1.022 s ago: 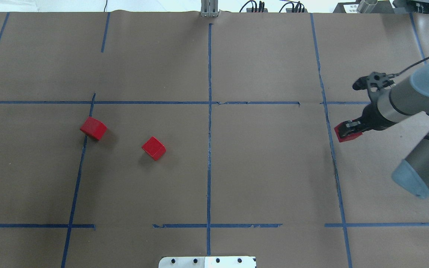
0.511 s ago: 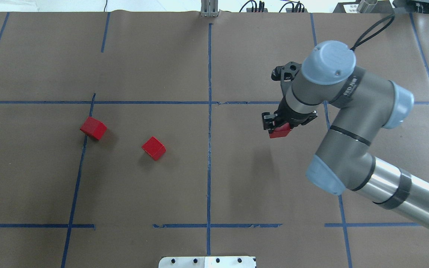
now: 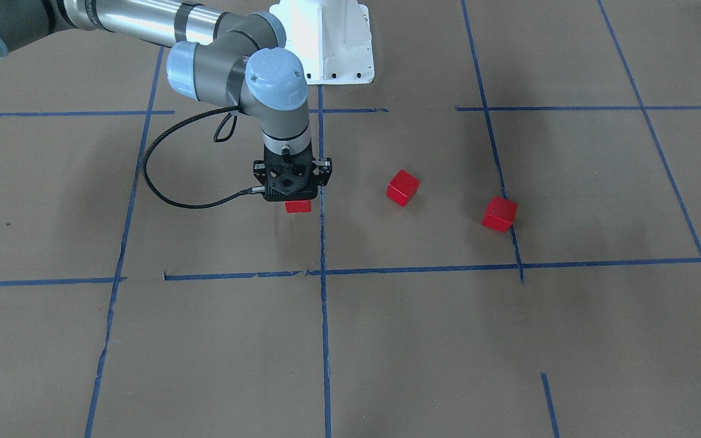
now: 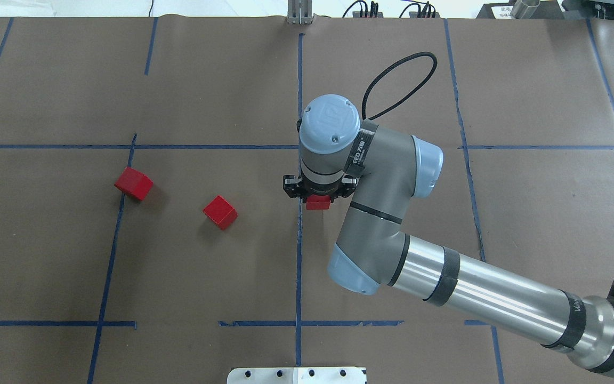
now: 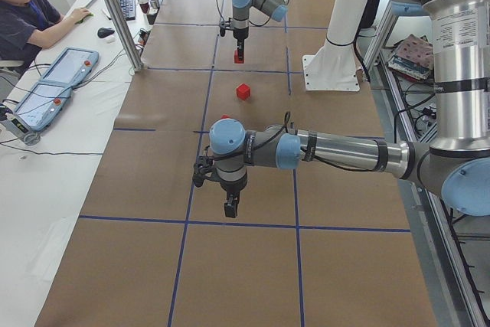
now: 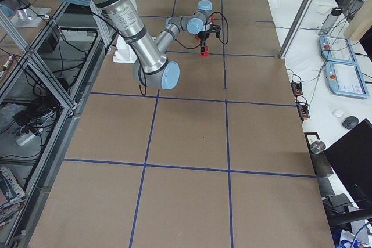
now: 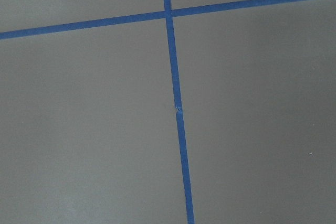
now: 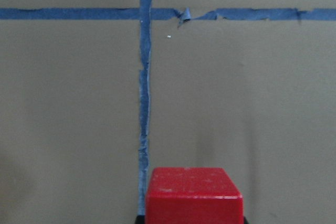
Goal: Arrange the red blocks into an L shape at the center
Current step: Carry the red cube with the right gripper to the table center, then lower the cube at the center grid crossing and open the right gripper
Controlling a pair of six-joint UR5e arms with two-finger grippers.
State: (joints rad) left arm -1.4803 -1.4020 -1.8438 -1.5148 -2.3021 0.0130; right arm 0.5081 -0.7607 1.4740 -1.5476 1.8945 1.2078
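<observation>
Three red blocks show. My right gripper [image 4: 317,198] is shut on one red block [image 4: 317,202] and holds it low over the paper, just right of the centre tape line; it shows in the front view [image 3: 297,206] and at the bottom of the right wrist view [image 8: 194,195]. Two other red blocks lie apart on the left half: one near the middle [image 4: 220,212] [image 3: 402,187], one on a tape line farther left [image 4: 134,183] [image 3: 499,214]. My left gripper [image 5: 230,208] shows only in the exterior left view, high over the paper; it is open.
Brown paper with a blue tape grid [image 4: 299,240] covers the table. The white robot base plate [image 3: 326,42] stands at the near edge. An operator [image 5: 31,13] sits beside teach pendants [image 5: 57,86] at the far side. A metal post [image 5: 119,13] stands there.
My right arm has swept from the table's right edge leftward to the centre tape line, carrying the red block. The two other blocks have not moved.
</observation>
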